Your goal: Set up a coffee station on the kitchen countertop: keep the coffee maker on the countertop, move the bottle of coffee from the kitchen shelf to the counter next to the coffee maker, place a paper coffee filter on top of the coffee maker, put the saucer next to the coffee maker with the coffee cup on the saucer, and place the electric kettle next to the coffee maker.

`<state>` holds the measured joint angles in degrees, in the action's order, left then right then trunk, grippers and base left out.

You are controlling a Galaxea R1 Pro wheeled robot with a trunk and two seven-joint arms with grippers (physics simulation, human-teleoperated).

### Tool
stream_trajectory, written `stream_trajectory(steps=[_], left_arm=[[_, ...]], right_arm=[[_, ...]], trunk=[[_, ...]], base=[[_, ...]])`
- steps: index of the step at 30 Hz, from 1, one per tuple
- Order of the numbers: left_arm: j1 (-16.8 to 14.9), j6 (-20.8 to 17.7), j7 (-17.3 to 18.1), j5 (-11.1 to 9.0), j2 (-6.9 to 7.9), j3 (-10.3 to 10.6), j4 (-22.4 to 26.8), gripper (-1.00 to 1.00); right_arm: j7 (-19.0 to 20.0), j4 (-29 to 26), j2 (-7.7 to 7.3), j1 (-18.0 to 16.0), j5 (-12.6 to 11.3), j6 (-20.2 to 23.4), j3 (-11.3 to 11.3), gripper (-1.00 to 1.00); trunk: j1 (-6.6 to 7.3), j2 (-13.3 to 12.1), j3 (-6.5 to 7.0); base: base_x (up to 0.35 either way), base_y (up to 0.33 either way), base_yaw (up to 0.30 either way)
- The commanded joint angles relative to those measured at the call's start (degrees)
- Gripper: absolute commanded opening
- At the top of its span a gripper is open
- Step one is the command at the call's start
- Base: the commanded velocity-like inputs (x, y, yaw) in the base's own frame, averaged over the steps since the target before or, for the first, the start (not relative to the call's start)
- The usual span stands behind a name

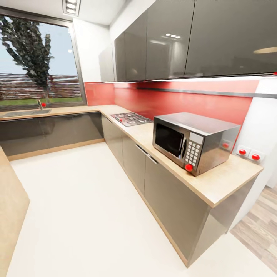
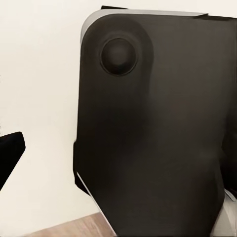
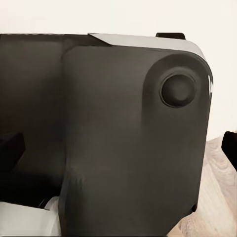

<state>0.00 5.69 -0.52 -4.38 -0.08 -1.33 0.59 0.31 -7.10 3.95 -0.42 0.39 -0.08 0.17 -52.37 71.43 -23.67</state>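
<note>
None of the coffee station's items is in sight from my head camera, so where the coffee bottle, filter, saucer, cup, kettle and coffee maker stand I cannot tell. Head view: a microwave (image 1: 194, 141) sits on the pale wood countertop (image 1: 227, 181); beyond the microwave, along the same run, lies a hob (image 1: 130, 119), and further on, past the corner, a sink (image 1: 25, 112) under the window (image 1: 38, 61). A red backsplash (image 1: 173, 102) runs behind the microwave, with glossy grey wall cabinets (image 1: 200, 36) above it. The counter in front of the microwave offers flat, firm footing. The white floor (image 1: 84, 207) gives open passage; beyond the counter's end near the microwave it turns to wood planks (image 1: 259, 227). Judgement on handling, unseen: cup and saucer are likely brittle and slick, best taken by the rim or body; the filter flimsy, pinch lightly; the kettle heavier, take by the handle. Left wrist view: a dark robot body panel (image 2: 153, 138) close before the lens; I cannot tell how my left jaws stand. Right wrist view: a like dark panel (image 3: 128, 138); right jaws likewise undetermined.
</note>
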Motion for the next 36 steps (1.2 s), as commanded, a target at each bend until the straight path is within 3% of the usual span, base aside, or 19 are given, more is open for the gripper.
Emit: stream_trajectory(steps=[1, 10, 36], left_arm=[[0.0, 0.11, -0.01, -0.45, -0.01, -0.08, 0.03, 1.0], [0.0, 0.11, -0.01, -0.45, 0.03, -0.59, 0.03, 1.0], [0.0, 0.11, -0.01, -0.36, 0.08, -1.14, 0.03, 1.0]], right_arm=[[0.03, -0.02, 0.0, -0.02, 0.06, -0.01, 0.01, 1.0], [0.04, -0.02, 0.0, -0.02, 0.13, -0.01, 0.09, 1.0], [0.04, -0.02, 0.03, -0.02, 0.13, -0.01, 0.09, 1.0]], trunk=[[0.23, -0.39, 0.13], [2.2, -4.0, 1.75], [7.91, -14.42, 6.41]], base=[[0.0, 0.0, 0.006], [0.0, 0.0, 0.055], [0.0, 0.0, 0.272]])
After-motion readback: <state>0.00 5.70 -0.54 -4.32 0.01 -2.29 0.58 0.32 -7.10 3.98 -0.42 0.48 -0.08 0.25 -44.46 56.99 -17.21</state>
